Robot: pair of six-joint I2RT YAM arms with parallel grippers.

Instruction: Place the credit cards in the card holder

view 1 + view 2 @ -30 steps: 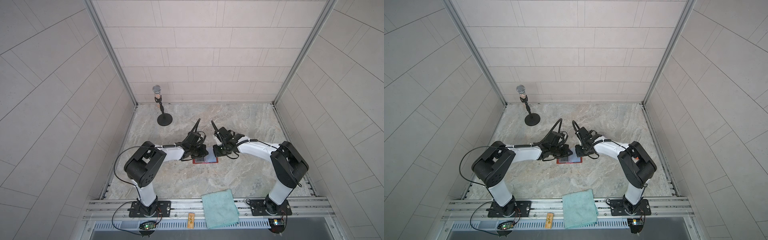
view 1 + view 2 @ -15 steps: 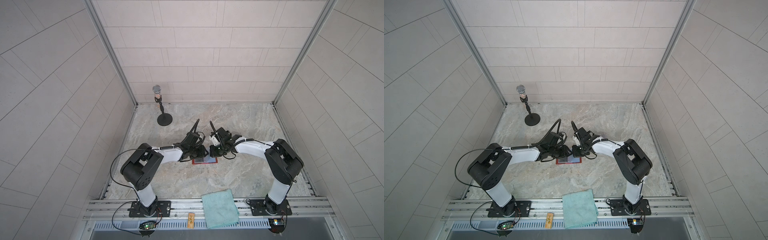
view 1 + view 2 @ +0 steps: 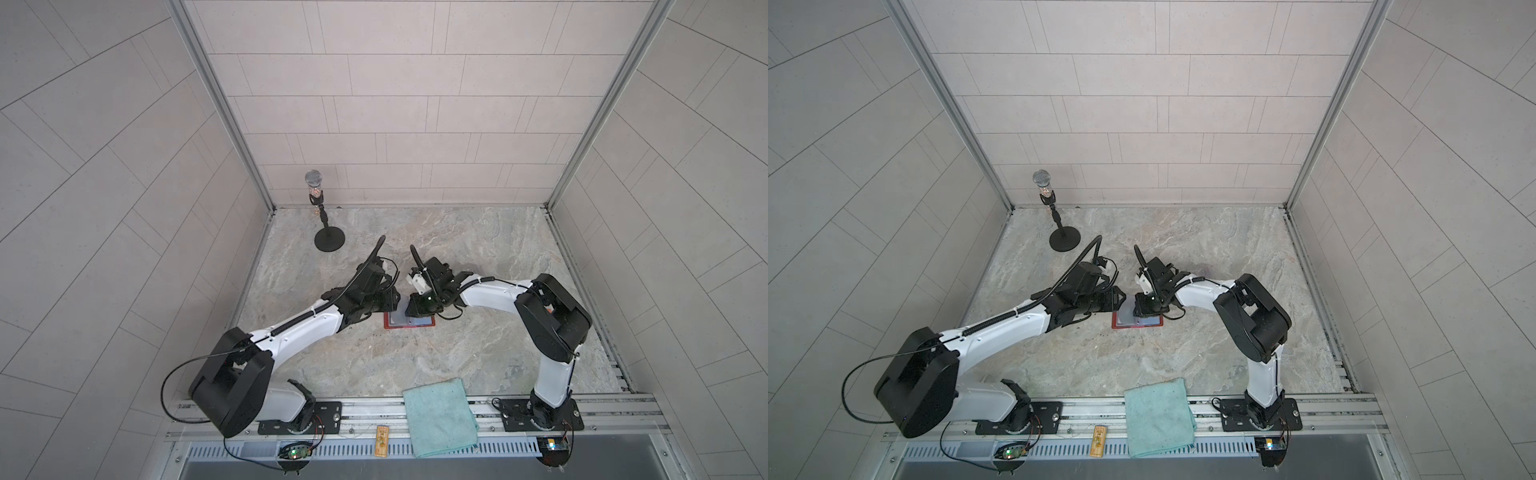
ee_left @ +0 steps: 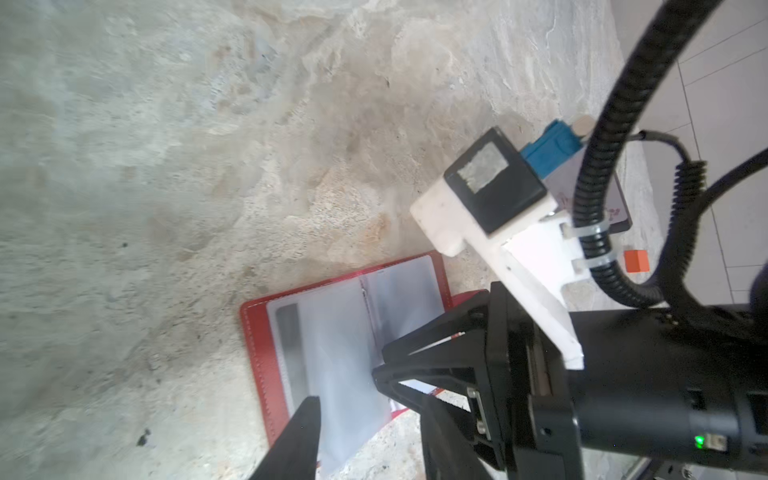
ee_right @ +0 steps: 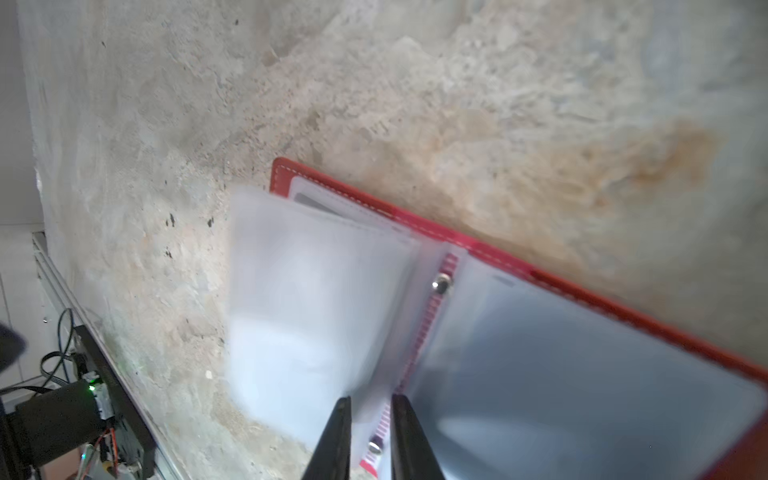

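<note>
Near the middle of the grey marbled stone tabletop [image 3: 478,257], a palm-sized red leather-look book-style card holder [image 3: 415,323], open and flat, cover down, clear plastic sleeves [image 5: 316,299] facing up; same spot in both top views.

Directly above the holder's spine, the right gripper [image 5: 371,415]: black fingers a narrow gap apart, not pressed together, with the spine showing in that gap and the free edge of one lifted, blurred sleeve well off to the left. Contact with the plastic impossible to tell.

At the holder's left edge, the left gripper [image 3: 395,301]: spread wide, one black finger [image 4: 301,432] over the red stitched border, nothing pinched between the two. Tips of both grippers near each other above the holder, almost facing.

Under the sleeve on the page below that finger, a dark grey strip [image 4: 287,345]; too blurred to name as a card.

Left arm [image 3: 299,328] stretched low from its base on the near rail, white forearm almost level, wrist turned toward the middle of the table. Right arm [image 3: 494,297] folded at a raised black elbow, forearm reaching across and slightly down, wrist pitched, fingers pointing down onto the sleeves.
</note>
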